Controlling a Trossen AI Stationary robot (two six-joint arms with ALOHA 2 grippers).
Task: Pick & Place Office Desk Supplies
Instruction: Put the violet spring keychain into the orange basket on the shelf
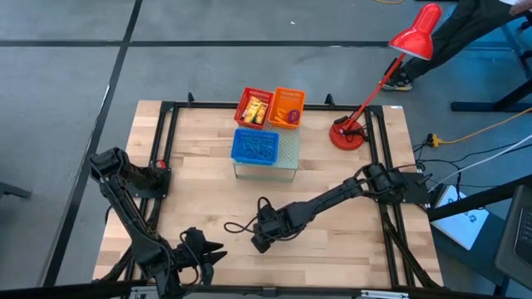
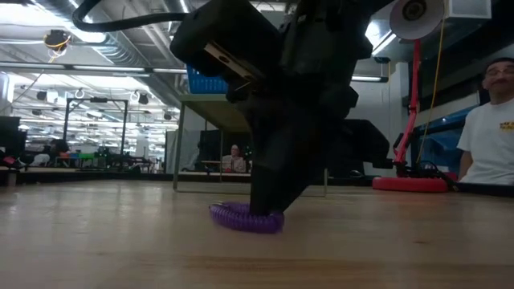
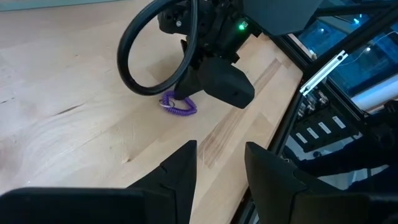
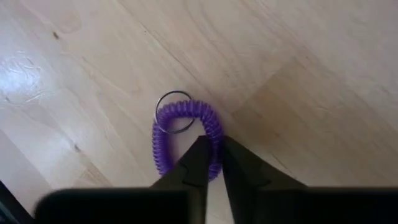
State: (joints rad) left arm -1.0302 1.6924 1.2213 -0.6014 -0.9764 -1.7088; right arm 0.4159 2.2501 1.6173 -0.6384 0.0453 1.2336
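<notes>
Grasp step: right gripper [image 4: 213, 163] pinching the purple coil loop [image 4: 184, 137], flat on the table [image 1: 199, 166] at lower centre of the high view. Next: lift, carry toward the baskets [image 1: 270, 108].

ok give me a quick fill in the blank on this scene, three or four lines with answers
1. The right gripper is closing on a coiled loop coloured ____.
2. That loop carries a small metal ____.
3. The loop lies on the wooden ____.
4. The blue basket sits on a clear ____.

Missing words: purple; ring; table; box
</notes>
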